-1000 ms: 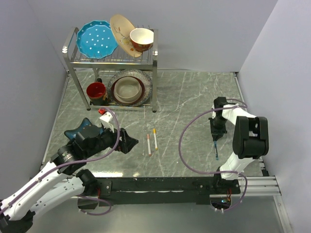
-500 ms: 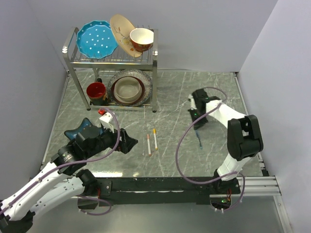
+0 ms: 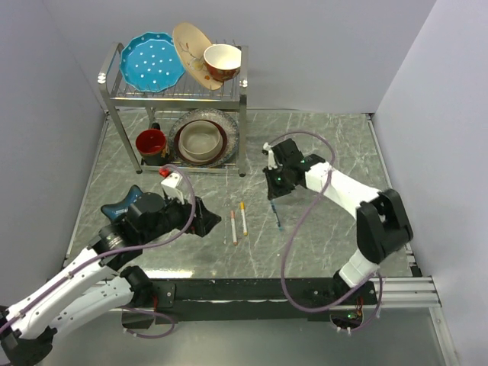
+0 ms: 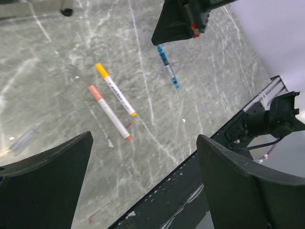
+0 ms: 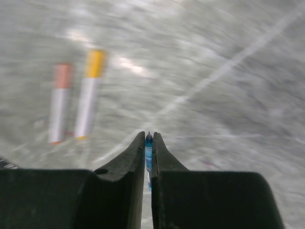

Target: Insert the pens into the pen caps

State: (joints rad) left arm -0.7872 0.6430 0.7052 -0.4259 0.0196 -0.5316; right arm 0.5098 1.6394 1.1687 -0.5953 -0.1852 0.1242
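Right fingers (image 5: 127, 164) are clamped tight on the blue pen (image 4: 167, 69), near two white pens (image 4: 116, 92) lying on the surface (image 3: 320, 145). Left fingers (image 4: 47, 183) are spread wide and empty.

2 white pens (image 5: 88, 102) blurred, blue pen (image 5: 148, 155) mostly sticking out of right tool (image 5: 148, 135)

In front of the shiny metal rack (image 3: 243, 133), the desk (image 3: 320, 145) looks like smooth, slightly glossy grey veined stone, the white pens (image 4: 116, 92) on it are smooth plastic, and the right gripper (image 5: 148, 137) pinches a glossy blue pen (image 5: 148, 162) in matt black plastic jaws.
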